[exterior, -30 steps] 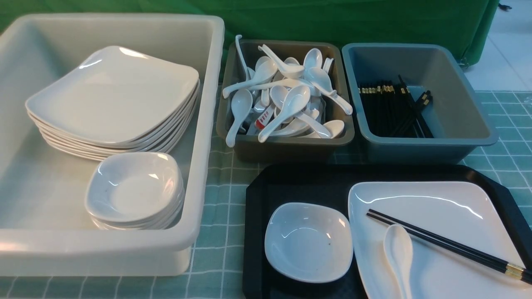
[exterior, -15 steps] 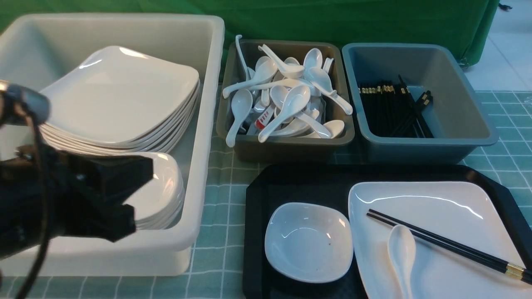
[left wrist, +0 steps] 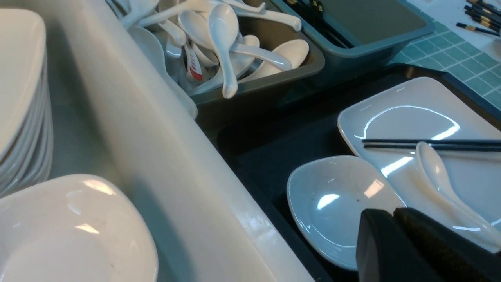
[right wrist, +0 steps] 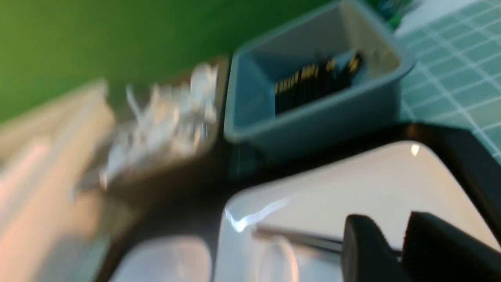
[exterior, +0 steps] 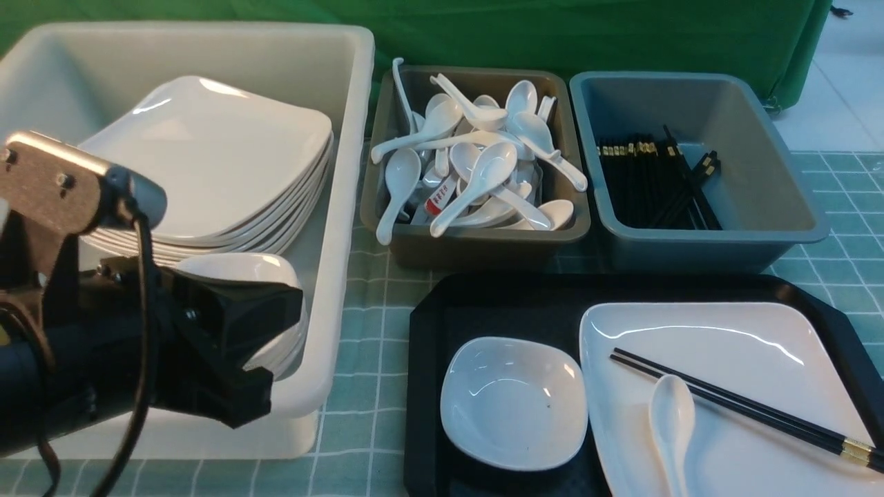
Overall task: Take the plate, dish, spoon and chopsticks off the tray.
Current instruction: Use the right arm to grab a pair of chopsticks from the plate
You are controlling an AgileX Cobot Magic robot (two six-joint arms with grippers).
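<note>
While nothing has left the big black plastic tray [exterior: 483, 304] with clipped corners, the risks sit mostly on its right half
- large glossy white rounded-square plate [exterior: 725, 338] fills that half; on it lie the plain white soup spoon [exterior: 668, 421] and the pair of thin black gold-banded chopsticks [exterior: 725, 399], spoon bowl touching the sticks
- lift the plate first and both would likely slide off; pinch the spoon carelessly and the sticks may roll, since their banded ends overhang the plate's near right rim
- small deep white dish [exterior: 514, 402] sits alone on the tray's left half; its glazed, sloping walls look slippery
- left arm [exterior: 138, 345] hangs low over the near corner of the big cream plastic tub [exterior: 345, 207]; left jaws pressed together, empty, aimed towards the dish; they must part before any grip
- tub wall lies between that arm and the tray; the stacked small dishes [exterior: 242, 266] just behind it could get clipped
- right jaws, seen only in a smeared wrist view, stand slightly apart above the plate, nothing between them
- brown bin of white spoons [exterior: 483, 241] and grey-blue bin of chopsticks [exterior: 690, 255] crowd the tray's far edge on the green checked table [exterior: 373, 331]
</note>
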